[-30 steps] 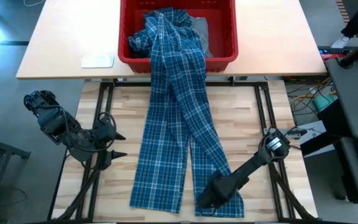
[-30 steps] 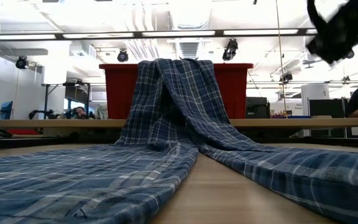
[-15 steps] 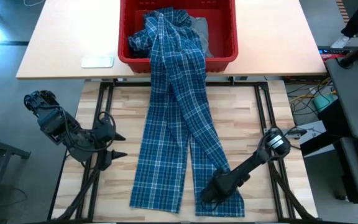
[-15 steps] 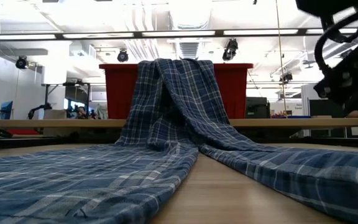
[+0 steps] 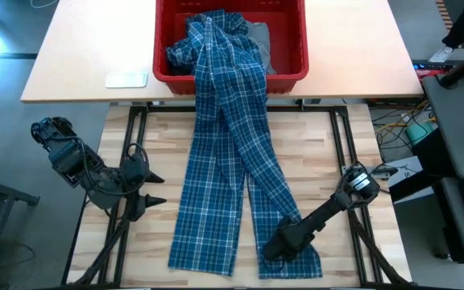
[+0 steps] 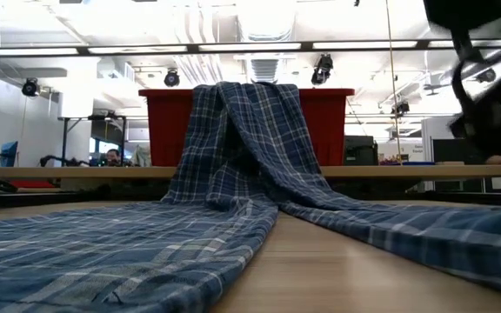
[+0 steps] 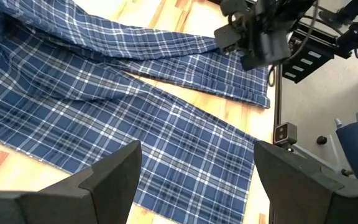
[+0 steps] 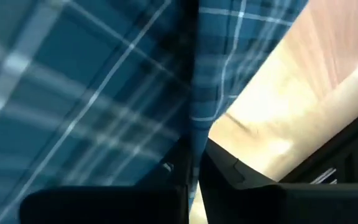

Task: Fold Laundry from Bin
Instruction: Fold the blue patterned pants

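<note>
A blue-and-white plaid garment (image 5: 224, 153) hangs out of the red bin (image 5: 292, 79) over its near wall. It runs down the wooden table in two long strips that lie flat. A grey garment (image 5: 260, 40) stays inside the bin. My right gripper (image 5: 284, 246) is down on the right strip near its near end, shut on the cloth (image 8: 194, 180). My left gripper (image 5: 147, 189) waits open above the table's left edge, its fingers apart beside the left strip (image 7: 194, 168). My right gripper pinches a raised ridge of the plaid cloth (image 8: 194, 134) between its two fingers, on the right strip close to its near end. The fingers come from above, slanting down from the table's right. The rest of the strip lies on the table.
The bin stands on a lighter table behind the wooden one, with a flat white thing (image 5: 126, 79) to its left. Bare wood shows on both sides of the strips (image 5: 321, 161). Desks and cables stand off the table's right edge.
My right gripper has sunk onto the right strip's near end and drifted slightly toward the table's right edge. The cloth's near end has shifted a little with it. The left strip and my left arm have kept still.
</note>
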`<state>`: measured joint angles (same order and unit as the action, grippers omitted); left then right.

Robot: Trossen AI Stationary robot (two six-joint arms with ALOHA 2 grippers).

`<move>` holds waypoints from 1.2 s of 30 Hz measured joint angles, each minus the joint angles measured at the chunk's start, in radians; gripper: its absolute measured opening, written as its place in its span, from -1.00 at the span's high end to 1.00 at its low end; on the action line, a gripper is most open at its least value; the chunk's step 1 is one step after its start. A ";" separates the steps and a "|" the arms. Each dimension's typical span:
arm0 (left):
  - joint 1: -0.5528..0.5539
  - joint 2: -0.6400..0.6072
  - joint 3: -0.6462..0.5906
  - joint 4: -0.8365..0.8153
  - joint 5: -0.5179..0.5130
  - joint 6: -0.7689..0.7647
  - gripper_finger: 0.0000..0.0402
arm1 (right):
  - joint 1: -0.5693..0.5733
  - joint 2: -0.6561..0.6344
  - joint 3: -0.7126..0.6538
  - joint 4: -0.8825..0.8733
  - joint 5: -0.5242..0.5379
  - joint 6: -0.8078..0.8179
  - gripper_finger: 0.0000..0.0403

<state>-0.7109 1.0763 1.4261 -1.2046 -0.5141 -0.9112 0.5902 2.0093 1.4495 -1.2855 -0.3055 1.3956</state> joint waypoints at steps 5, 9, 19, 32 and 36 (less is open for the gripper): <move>0.000 0.000 0.000 0.000 -0.001 0.000 -0.45 | -0.001 -0.070 0.152 -0.047 0.090 0.052 0.96; 0.000 0.000 0.000 0.000 -0.001 0.005 -0.45 | -0.016 -0.109 0.323 0.002 0.277 0.065 0.96; 0.000 -0.010 0.032 -0.050 0.033 0.008 -0.45 | -0.165 0.066 0.614 0.343 0.423 -0.194 0.96; 0.001 -0.026 0.190 -0.328 0.028 -0.027 -0.45 | -0.287 0.350 0.786 0.886 0.253 -0.285 0.96; 0.001 -0.039 0.183 -0.340 0.034 -0.033 -0.45 | -0.304 0.382 0.797 0.908 0.270 -0.323 0.96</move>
<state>-0.7101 1.0371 1.6095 -1.5445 -0.4805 -0.9443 0.2866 2.3915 2.2464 -0.3776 -0.0351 1.0730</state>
